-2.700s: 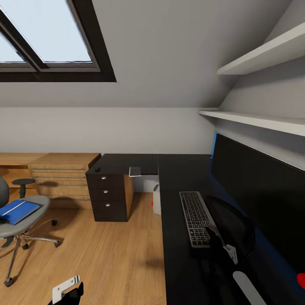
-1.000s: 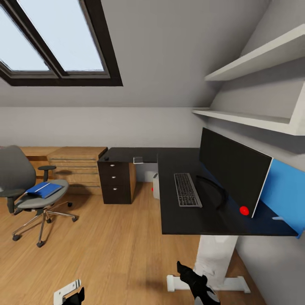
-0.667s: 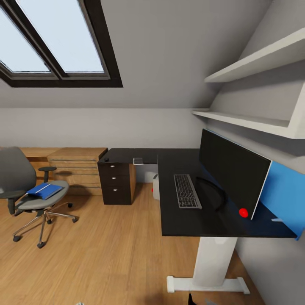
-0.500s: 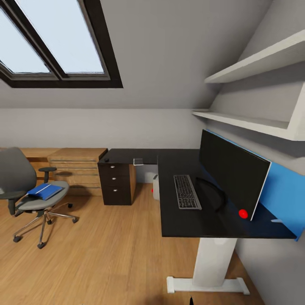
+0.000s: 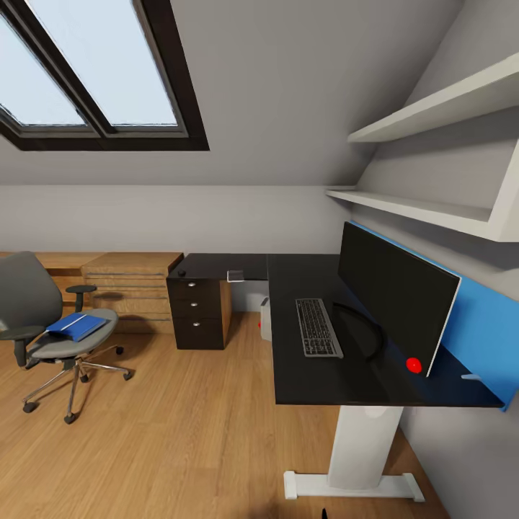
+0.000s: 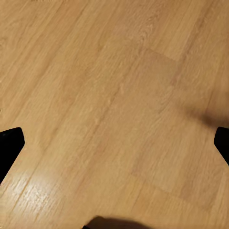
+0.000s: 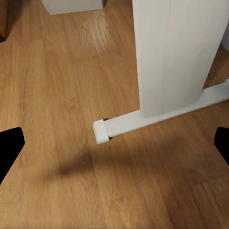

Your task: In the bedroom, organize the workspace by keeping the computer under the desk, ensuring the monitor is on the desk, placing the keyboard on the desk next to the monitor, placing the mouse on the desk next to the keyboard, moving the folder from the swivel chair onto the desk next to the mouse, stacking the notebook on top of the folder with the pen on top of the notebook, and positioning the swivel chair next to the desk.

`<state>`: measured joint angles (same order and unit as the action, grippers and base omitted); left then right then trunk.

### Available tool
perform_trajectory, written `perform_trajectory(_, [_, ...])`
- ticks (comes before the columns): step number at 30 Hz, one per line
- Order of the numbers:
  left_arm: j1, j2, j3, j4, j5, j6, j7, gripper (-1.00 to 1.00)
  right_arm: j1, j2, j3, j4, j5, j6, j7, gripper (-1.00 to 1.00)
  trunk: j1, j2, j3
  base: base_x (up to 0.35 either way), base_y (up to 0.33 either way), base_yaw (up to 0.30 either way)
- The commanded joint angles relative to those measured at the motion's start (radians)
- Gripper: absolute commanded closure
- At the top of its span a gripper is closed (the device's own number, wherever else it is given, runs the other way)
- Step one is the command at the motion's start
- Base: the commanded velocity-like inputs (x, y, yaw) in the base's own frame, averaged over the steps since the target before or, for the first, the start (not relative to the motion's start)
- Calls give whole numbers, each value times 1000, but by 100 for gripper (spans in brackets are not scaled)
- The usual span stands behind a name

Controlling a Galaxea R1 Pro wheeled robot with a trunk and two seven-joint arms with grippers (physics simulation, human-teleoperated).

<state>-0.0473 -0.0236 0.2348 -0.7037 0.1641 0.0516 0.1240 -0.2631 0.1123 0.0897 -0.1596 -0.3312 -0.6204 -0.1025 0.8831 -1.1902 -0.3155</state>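
The black L-shaped desk (image 5: 303, 375) stands at the right. On it the monitor (image 5: 396, 292) faces the keyboard (image 5: 317, 326). The pale computer (image 5: 265, 317) sits on the floor under the desk. The mouse (image 5: 181, 273) and the grey notebook (image 5: 235, 274) lie on the far wing above the drawer unit (image 5: 196, 313). The blue folder (image 5: 74, 324) rests on the seat of the swivel chair (image 5: 29, 295) at the left, apart from the desk. The pen is too small to make out. My left gripper (image 6: 114, 143) and right gripper (image 7: 114, 145) hang open and hold nothing, above the wood floor.
The desk's white leg (image 7: 171, 52) and its foot bar (image 7: 143, 121) stand close before my right gripper. A light wood chest of drawers (image 5: 130, 288) lines the back wall. A blue wall panel (image 5: 483, 324) and white shelves (image 5: 432, 205) sit behind the monitor. Open plank floor (image 5: 180, 432) lies between chair and desk.
The view has pulled back from the desk, so the whole desk and chair now show. Both grippers have dropped out of the head view's lower edge. Nothing on the desk moved.
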Motion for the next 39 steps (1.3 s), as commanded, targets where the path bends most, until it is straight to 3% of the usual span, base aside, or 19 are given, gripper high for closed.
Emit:
perform_trajectory(1, [0,-2,1,-2,-20,5,1,-100,-1,5,8,1,-5,-3,-9,-100,0,-1,-1,0,273,84])
perform_trajectory(4, [0,-5,1,-2,-49,4,2,-100,-1,20,9,3,-2,-7,-9,-100,0,-1,-1,0,294,226])
perform_trajectory(5, [0,-5,1,-2,-52,4,2,-100,-1,22,10,3,21,-10,-9,-100,0,-1,-1,0,303,274])
perform_trajectory(6, [0,-6,1,-2,-54,4,2,-100,-1,24,9,4,75,-15,-11,-100,0,-1,-2,15,303,274])
perform_trajectory(11, [0,-7,1,-2,-63,4,2,-100,-1,26,10,23,164,-19,-12,-100,0,-1,-4,60,302,270])
perform_trajectory(21, [0,-7,1,17,-78,-6,2,-100,-1,25,9,28,173,-19,-11,-100,0,-1,-11,217,246,249])
perform_trajectory(39, [0,-7,1,21,-78,-17,1,-100,-1,20,6,26,172,-22,-11,-100,0,-1,-12,299,193,10])
